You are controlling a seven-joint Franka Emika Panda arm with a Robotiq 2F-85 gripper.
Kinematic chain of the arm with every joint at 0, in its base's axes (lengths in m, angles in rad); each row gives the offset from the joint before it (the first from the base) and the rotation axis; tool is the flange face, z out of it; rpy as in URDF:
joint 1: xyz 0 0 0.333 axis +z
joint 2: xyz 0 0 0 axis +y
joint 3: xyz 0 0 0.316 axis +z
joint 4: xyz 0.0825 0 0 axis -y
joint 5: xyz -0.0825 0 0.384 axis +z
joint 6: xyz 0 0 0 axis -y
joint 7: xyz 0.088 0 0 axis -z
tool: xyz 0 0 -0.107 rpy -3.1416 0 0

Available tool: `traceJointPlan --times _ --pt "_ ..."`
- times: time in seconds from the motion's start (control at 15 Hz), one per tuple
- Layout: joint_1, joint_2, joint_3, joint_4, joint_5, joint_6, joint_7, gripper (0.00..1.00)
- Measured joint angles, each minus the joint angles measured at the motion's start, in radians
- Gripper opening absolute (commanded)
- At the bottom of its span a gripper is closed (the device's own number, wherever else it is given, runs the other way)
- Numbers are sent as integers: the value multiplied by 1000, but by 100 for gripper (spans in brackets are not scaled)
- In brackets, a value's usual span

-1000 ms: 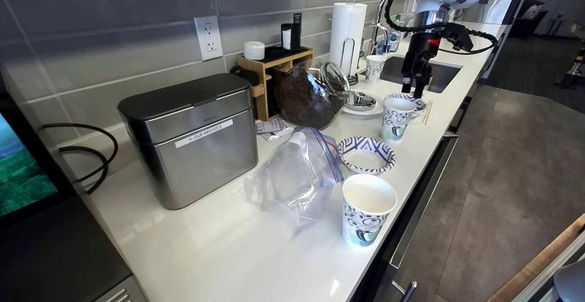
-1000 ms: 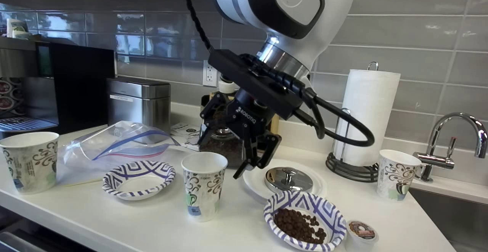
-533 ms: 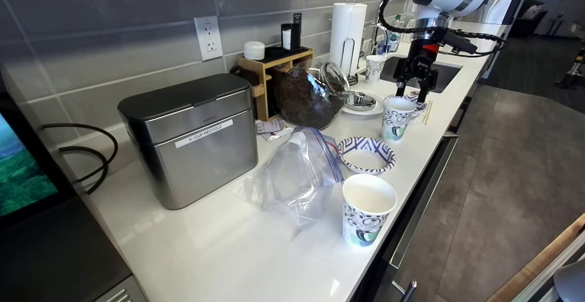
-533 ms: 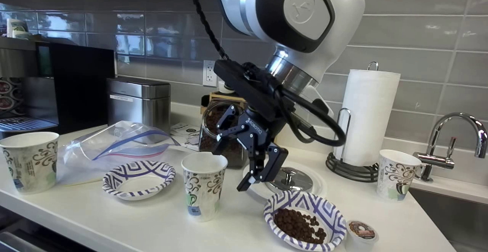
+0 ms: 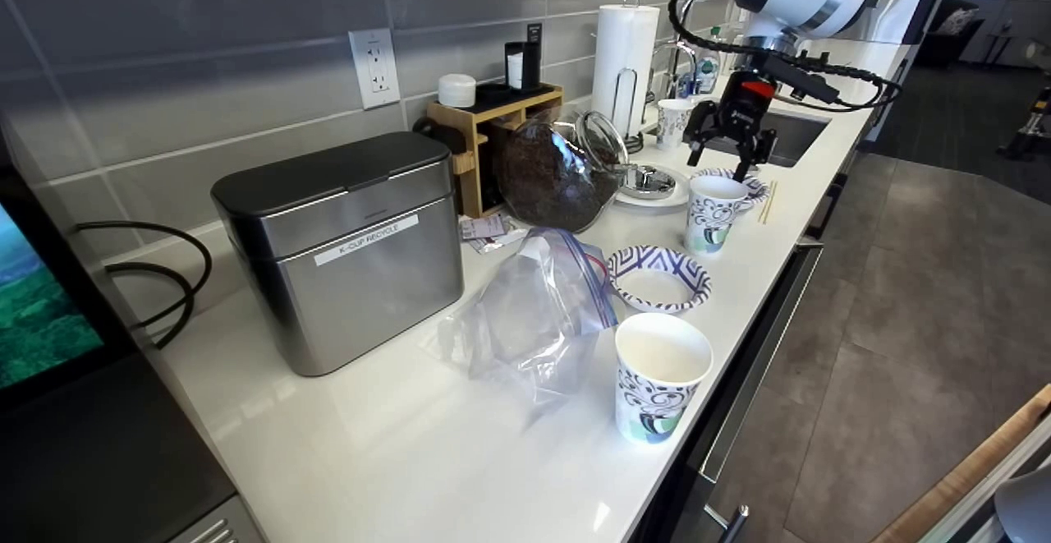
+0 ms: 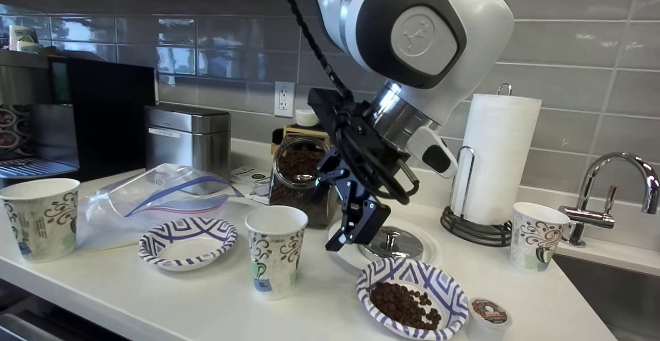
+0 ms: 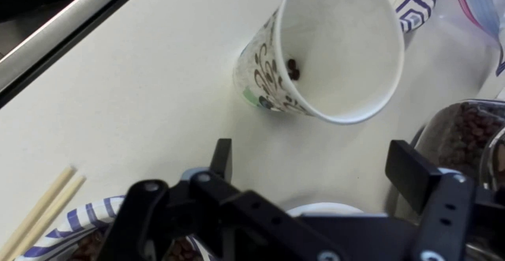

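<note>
My gripper (image 7: pixel 313 158) is open with nothing between its fingers, seen against the white counter in the wrist view. Just past the fingertips stands a patterned paper cup (image 7: pixel 260 75), upright and apart from them, with a few dark beans inside. In an exterior view the gripper (image 6: pixel 330 217) hangs tilted above the counter, right of that cup (image 6: pixel 276 263). Behind it leans a glass jar (image 6: pixel 294 201) of coffee beans, partly hidden. Below and to the right lie a white plate (image 6: pixel 430 248) with a metal lid (image 6: pixel 392 243) and a patterned bowl (image 6: pixel 446 287) holding beans.
An empty patterned bowl (image 6: pixel 188 250), a clear zip bag (image 6: pixel 154 201) and another cup (image 6: pixel 44 222) stand to the left. A coffee pod (image 6: pixel 487 315), paper towel roll (image 6: pixel 497 160), third cup (image 6: pixel 539 238) and sink are rightward. Wooden sticks (image 7: pixel 43 213) lie beside the bean bowl.
The gripper has turned about its wrist and tilted, and the arm has shifted slightly right in the view facing the wall. The jaws stay open. The cups, bowls and jar have not moved.
</note>
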Motion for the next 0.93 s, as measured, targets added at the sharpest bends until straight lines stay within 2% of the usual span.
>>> traceJointPlan --times 0.6,0.93 --pt "13 120 4 38 -1 -19 159 100" --pt "8 168 1 79 -1 -110 193 100"
